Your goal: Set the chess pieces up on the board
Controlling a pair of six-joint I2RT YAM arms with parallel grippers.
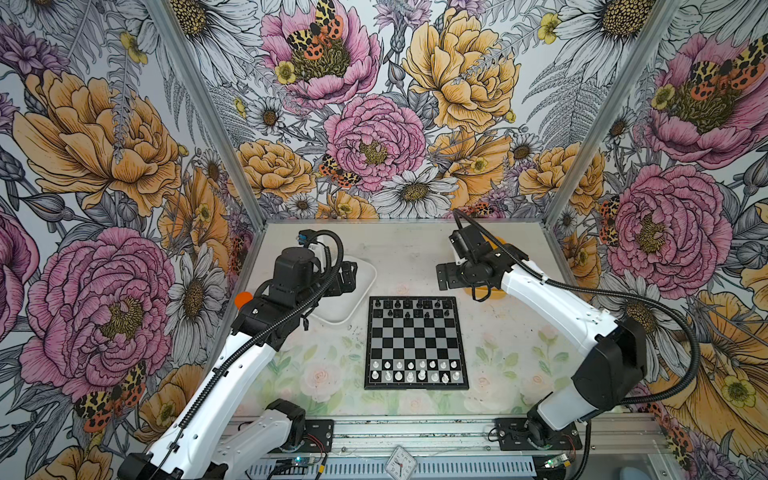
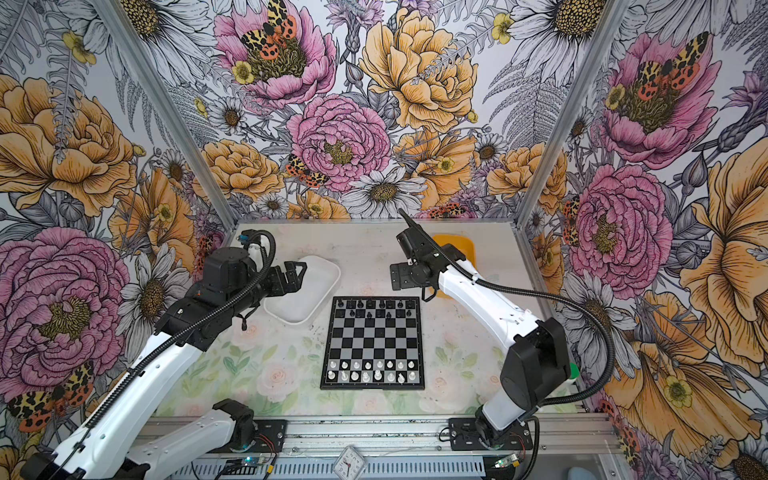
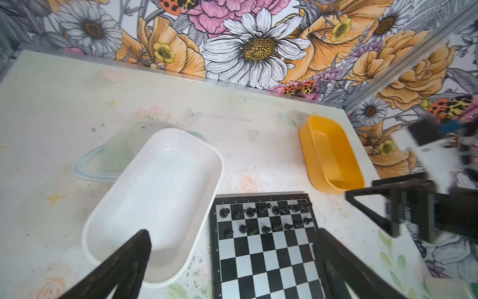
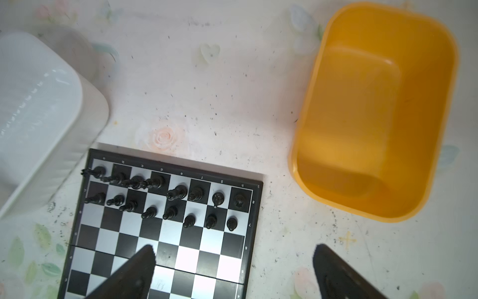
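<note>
**Board** (image 1: 417,341): square, black and silvery-grey checks with a black frame. It lies flat at the middle of the table (image 1: 511,332), its edges square to the table's edges. Being square, it has no long axis. A fold seam crosses it from left to right, and its files run near to far.

**Black chess pieces** (image 1: 411,309): stand on the two far rows. The back row is fairly straight. The pawn row is uneven, with a couple of pawns set nearer than the rest.

**White chess pieces** (image 1: 415,371): stand on the two near rows, facing the black set across four bare rows.

**White tub** (image 2: 316,270): oblong, just beside the board's far left corner. Its long axis runs diagonally from near left to far right.

**Yellow tub** (image 3: 333,160): oblong, beyond the board's far right corner and apart from it. Its long axis runs roughly near to far. In both top views the right arm mostly hides it.

**Left gripper** (image 3: 232,233): jaws spread wide with nothing between them. It hangs over the white tub, pointing right toward the board.

**Right gripper** (image 4: 234,248): jaws spread wide and holding nothing. It hangs above the table just past the board's far right corner, between the board and the yellow tub.
</note>
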